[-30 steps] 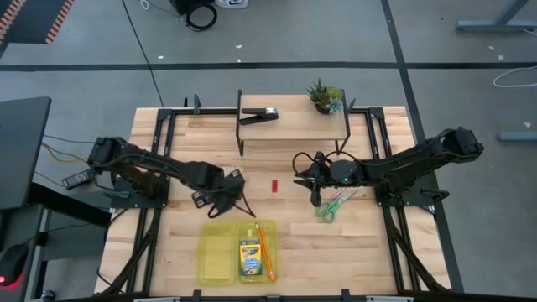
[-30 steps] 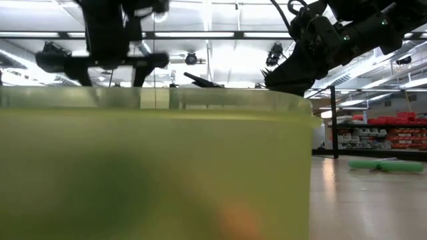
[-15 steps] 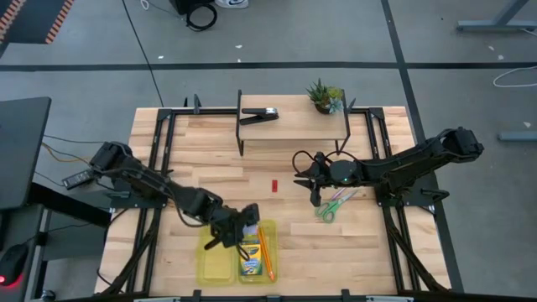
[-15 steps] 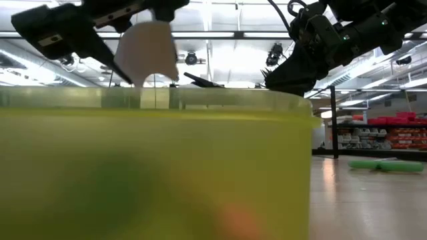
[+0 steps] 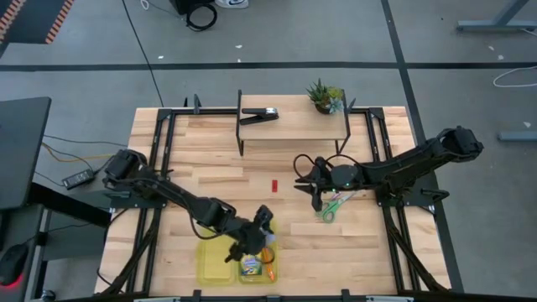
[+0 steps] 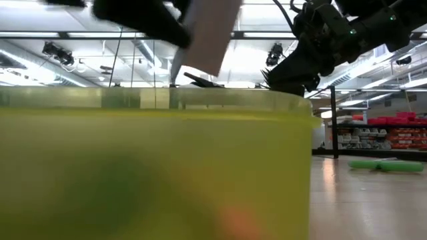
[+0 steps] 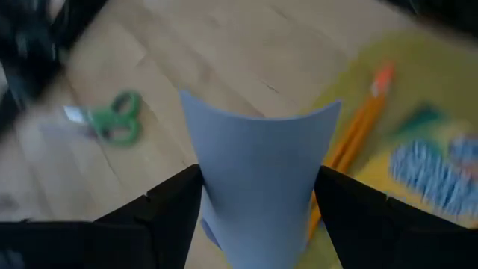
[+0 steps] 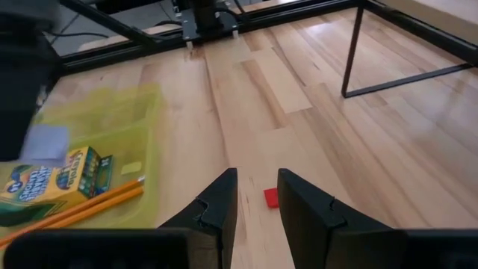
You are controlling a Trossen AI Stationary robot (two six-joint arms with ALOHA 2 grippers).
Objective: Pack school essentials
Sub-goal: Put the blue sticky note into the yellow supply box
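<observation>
Over the yellow-green tray (image 5: 211,262) near the table's front edge, the left gripper (image 5: 261,225) holds the pale bluish-white block (image 7: 258,175) clamped between its fingers, above the crayon box (image 5: 250,264) and orange pencil (image 5: 268,262) lying inside. The right gripper (image 5: 315,191), fingers slightly apart and empty, hovers near the short red piece (image 5: 273,184), beside the green-handled scissors (image 5: 329,210).
</observation>
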